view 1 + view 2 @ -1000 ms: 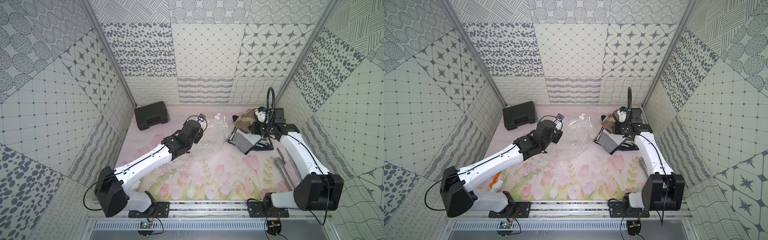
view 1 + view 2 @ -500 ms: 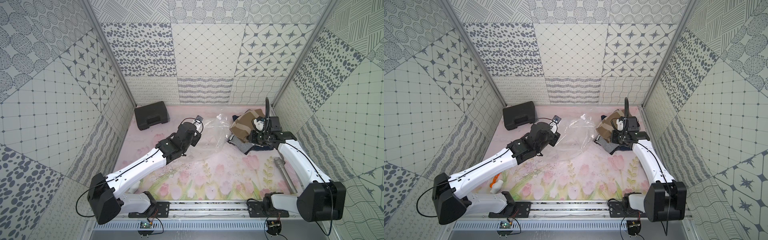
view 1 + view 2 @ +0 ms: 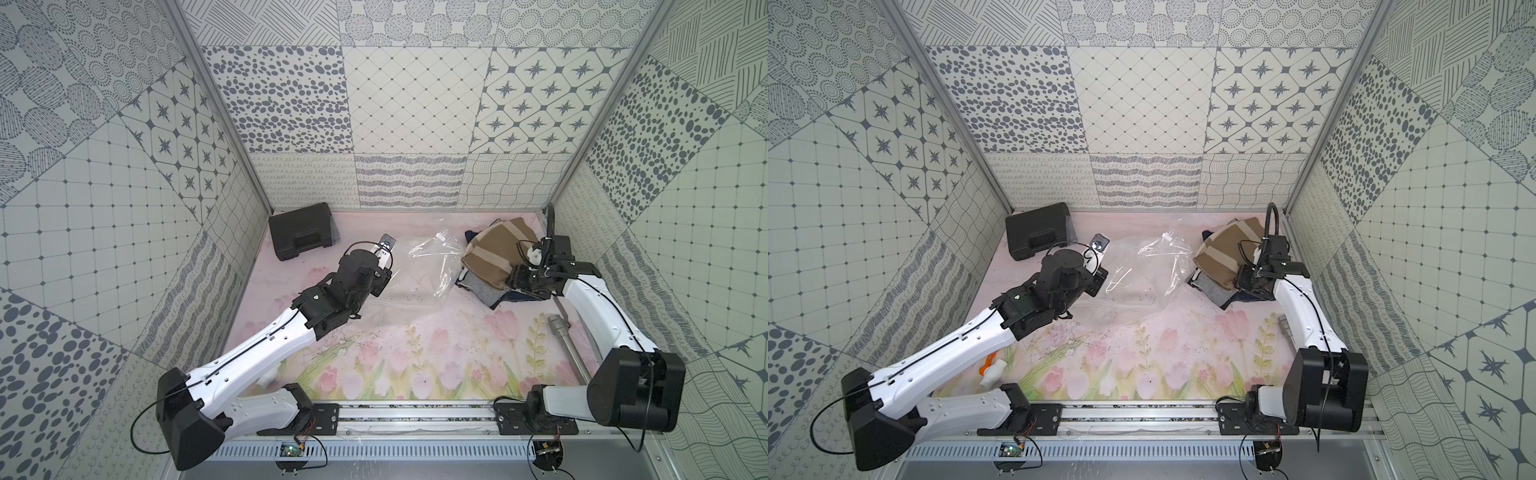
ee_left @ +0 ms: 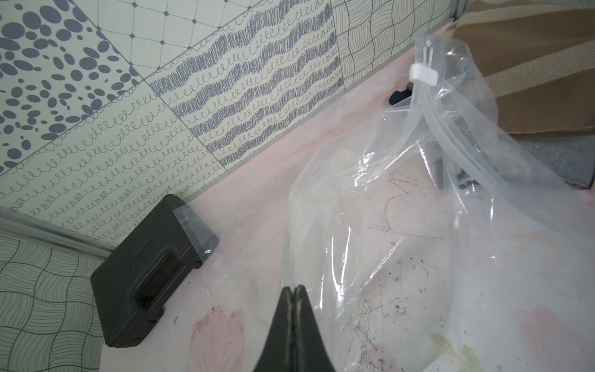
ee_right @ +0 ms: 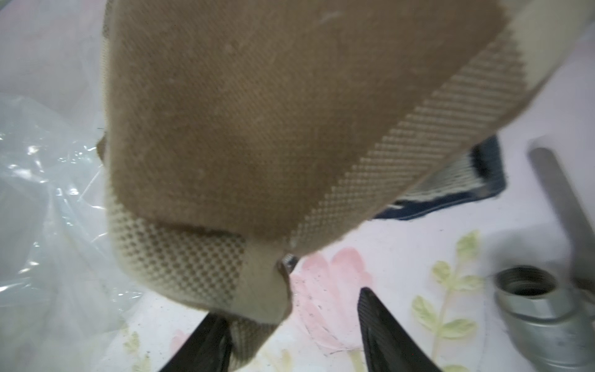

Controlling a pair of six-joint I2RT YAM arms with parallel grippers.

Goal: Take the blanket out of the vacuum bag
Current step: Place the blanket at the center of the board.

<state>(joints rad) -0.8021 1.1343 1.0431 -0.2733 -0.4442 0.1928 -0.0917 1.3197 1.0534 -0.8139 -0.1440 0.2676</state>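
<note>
The vacuum bag [image 3: 419, 270] is a crinkly clear plastic sack lying slack mid-table, also seen close up as the vacuum bag [image 4: 402, 225] in the left wrist view. My left gripper [image 4: 294, 288] is shut, with the bag's film pinched at its tip. The blanket [image 3: 494, 249], brown with beige stripes, lies outside the bag at the far right on grey and navy cloths. My right gripper [image 5: 289, 306] stands open at the blanket's near corner. That blanket [image 5: 273, 128] corner drapes over one finger.
A black case [image 3: 301, 230] sits at the far left corner with a small clear pouch [image 4: 193, 232] against it. A metal pipe [image 3: 567, 349] lies along the right wall beside my right arm. An orange-and-white item [image 3: 992, 370] lies under my left arm.
My right gripper has opened and let go of the blanket, which has settled lower at the far right. My left arm has drawn back leftwards with the bag.
</note>
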